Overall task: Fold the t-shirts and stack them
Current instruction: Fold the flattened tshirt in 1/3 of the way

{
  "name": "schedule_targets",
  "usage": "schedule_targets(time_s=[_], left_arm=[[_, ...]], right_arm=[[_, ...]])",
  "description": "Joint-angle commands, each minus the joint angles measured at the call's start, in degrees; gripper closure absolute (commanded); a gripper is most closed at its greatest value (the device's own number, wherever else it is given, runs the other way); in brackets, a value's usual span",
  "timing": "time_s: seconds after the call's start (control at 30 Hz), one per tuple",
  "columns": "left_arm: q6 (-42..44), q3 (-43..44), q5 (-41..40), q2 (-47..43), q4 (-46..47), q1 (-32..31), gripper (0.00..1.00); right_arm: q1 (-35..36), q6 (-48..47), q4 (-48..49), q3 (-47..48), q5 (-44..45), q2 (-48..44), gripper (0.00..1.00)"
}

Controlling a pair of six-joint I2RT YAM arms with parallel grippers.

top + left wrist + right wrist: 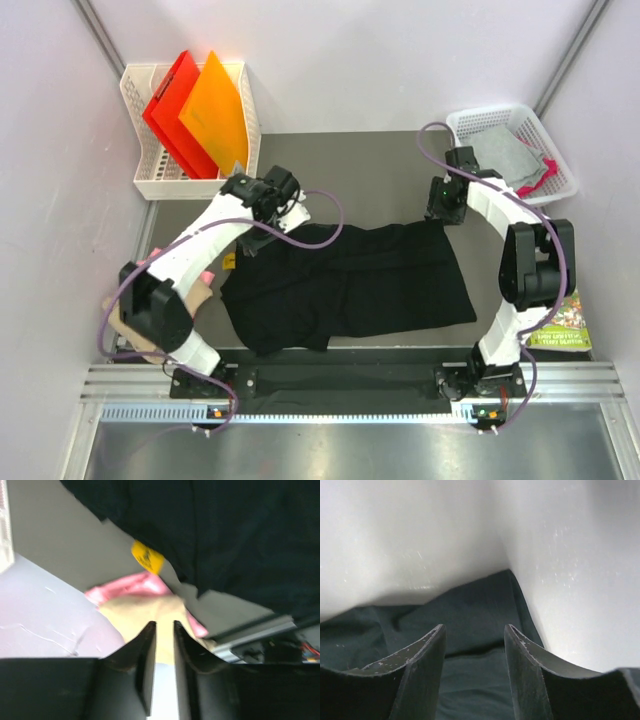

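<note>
Top external view shows the black t-shirt [350,285] spread across the middle of the table [370,165], the left gripper [258,228] at its far left corner and the right gripper [443,212] at its far right corner. Left wrist view shows the left fingers [145,670] drawn nearly together, a slim empty gap between them, with the tan t-shirt [145,612] and pink t-shirt [127,587] beside the black one. Right wrist view shows its fingers spread apart, holding nothing, above dark cloth.

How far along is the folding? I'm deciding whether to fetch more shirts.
Done: tan t-shirt and pink t-shirt piled at the left. In hand: black t-shirt lies spread out, both arms' jaws open at its far edge. Left: folding it, stacking it.
</note>
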Motion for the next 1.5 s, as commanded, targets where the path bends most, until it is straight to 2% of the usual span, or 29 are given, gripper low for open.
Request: schedule_targets(time_s=[0.0, 0.13, 0.23, 0.37, 0.4, 0.43, 0.47, 0.57, 0.97, 1.03, 1.07, 1.1, 1.13, 1.23, 1.4, 1.47], left_arm=[[2.9, 4.0, -3.8, 9.5, 11.2, 2.3, 0.78], [1.8, 10.4, -3.3, 19.2, 16.4, 7.2, 0.86], [1.5, 15.0, -2.6, 25.5, 18.3, 10.4, 0.82], [1.5, 16.3, -2.4, 29.4, 21.5, 12.5, 0.64], [1.2, 16.2, -2.0, 29.6, 22.0, 13.0, 0.56], [0.5, 16.1, -1.8, 29.7, 22.2, 13.2, 0.35], [0.2, 15.8, -1.6, 29.9, 22.6, 13.7, 0.29], [-0.6, 14.8, 0.4, 29.6, 22.6, 14.1, 0.27], [-2.2, 10.0, 8.7, 31.4, 22.0, 18.1, 0.44], [-2.1, 9.2, 9.1, 31.7, 22.0, 18.8, 0.51], [-2.0, 9.0, 9.4, 31.9, 22.0, 19.3, 0.60], [-1.9, 9.1, 9.7, 32.0, 21.9, 19.7, 0.85], [-2.0, 9.2, 10.1, 32.0, 21.7, 20.0, 1.00], [-2.3, 9.6, 10.9, 31.1, 21.2, 21.5, 1.00], [-1.7, 8.5, 8.4, 25.3, 22.3, 25.8, 1.00], [-0.4, 6.8, 7.9, 22.5, 22.9, 27.8, 1.00]], right_arm=[[-0.2, -0.5, 1.1, 4.5, -0.2, 1.5, 0.50], [-0.1, -0.3, 1.5, 5.1, -1.8, 4.1, 0.52], [0.0, 0.4, 2.6, 4.8, -2.9, 5.4, 0.54], [0.5, 0.3, 3.2, 4.6, -3.8, 6.2, 0.55], [0.6, 0.1, 3.1, 4.5, -3.7, 6.2, 0.56], [0.8, 0.0, 3.2, 4.4, -3.7, 6.2, 0.56], [0.7, -0.1, 3.4, 4.3, -3.8, 6.2, 0.56], [0.7, -0.3, 3.5, 4.2, -4.0, 6.2, 0.57], [1.0, 0.1, 3.3, 4.3, -4.0, 6.8, 0.61], [1.1, 0.1, 3.1, 4.7, -3.9, 6.9, 0.62], [1.2, 0.0, 2.9, 4.8, -3.8, 7.0, 0.63], [1.2, -0.1, 2.9, 4.9, -3.5, 6.9, 0.64], [1.1, -0.2, 2.9, 4.9, -3.4, 6.9, 0.64], [1.1, -0.6, 2.8, 4.9, -2.7, 7.4, 0.67], [1.1, -0.7, 2.8, 5.8, -2.1, 10.3, 0.80], [1.1, -0.6, 2.6, 7.0, -2.5, 11.4, 0.81]])
